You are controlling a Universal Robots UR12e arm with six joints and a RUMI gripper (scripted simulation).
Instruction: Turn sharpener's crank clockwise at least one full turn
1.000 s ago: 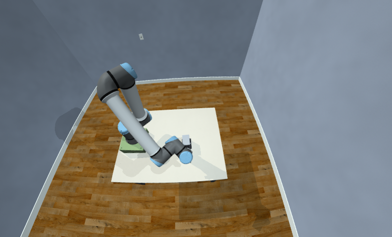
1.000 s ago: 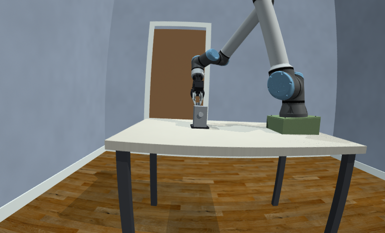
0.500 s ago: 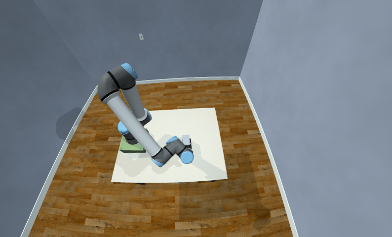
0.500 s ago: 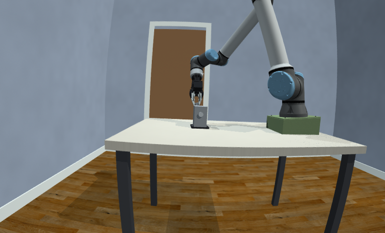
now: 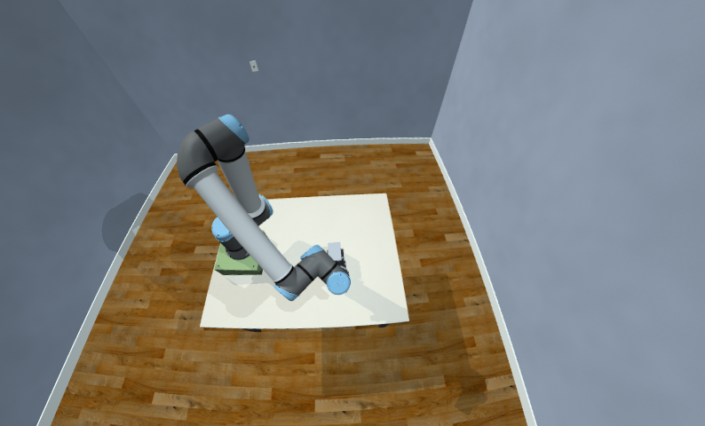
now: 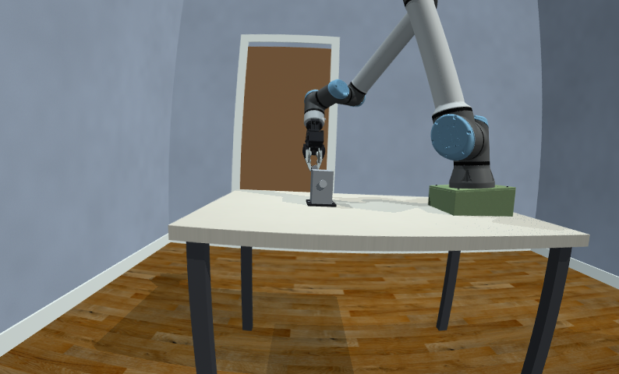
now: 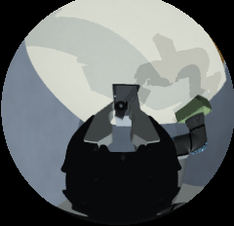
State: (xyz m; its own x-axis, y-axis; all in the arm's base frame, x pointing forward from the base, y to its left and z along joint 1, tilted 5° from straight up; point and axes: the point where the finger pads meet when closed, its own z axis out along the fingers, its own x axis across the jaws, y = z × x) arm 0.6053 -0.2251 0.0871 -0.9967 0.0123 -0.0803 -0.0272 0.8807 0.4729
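The sharpener (image 6: 322, 187) is a small grey box on a dark base plate, standing on the white table; it also shows in the overhead view (image 5: 335, 249), partly under the wrist. My gripper (image 6: 313, 163) points straight down just above the sharpener's top edge. In the wrist view my gripper (image 7: 120, 101) is shut on the crank handle (image 7: 120, 105), a small grey knob at the end of the dark crank arm (image 7: 126, 94). In the side view the sharpener's body hides most of the crank.
The arm's green base block (image 6: 471, 199) stands on the right of the table, and also shows in the overhead view (image 5: 237, 264). The table's front edge (image 6: 377, 241) is near the side camera. A brown door (image 6: 282, 115) is behind the table.
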